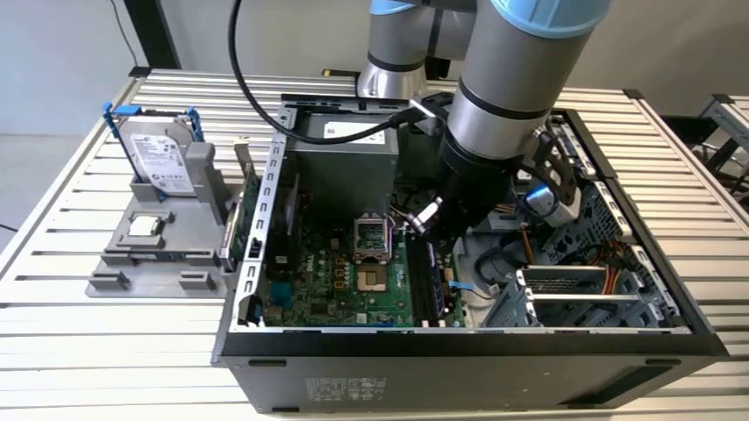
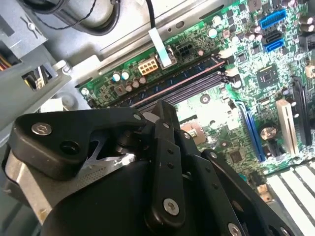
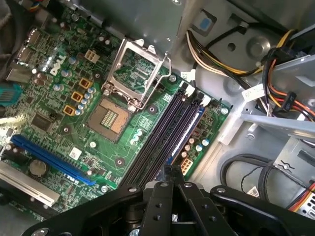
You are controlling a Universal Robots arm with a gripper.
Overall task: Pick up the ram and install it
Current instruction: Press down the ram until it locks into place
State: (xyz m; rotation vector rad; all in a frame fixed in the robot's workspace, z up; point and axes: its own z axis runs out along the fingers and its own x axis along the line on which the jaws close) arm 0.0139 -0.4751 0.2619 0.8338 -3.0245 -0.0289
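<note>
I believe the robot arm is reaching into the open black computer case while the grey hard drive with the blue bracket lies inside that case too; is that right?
Not quite. The grey hard drive with the blue bracket stands outside the black computer case, upright in the grey holder at the exterior view's left. The robot arm does reach into the case, as the exterior view shows.

Green motherboard (image 3: 59, 103) (black memory slots (image 3: 170, 132), 1 blue slot (image 3: 49, 158)); grey computer case (image 1: 468, 373); black gripper (image 3: 170, 184).
</note>
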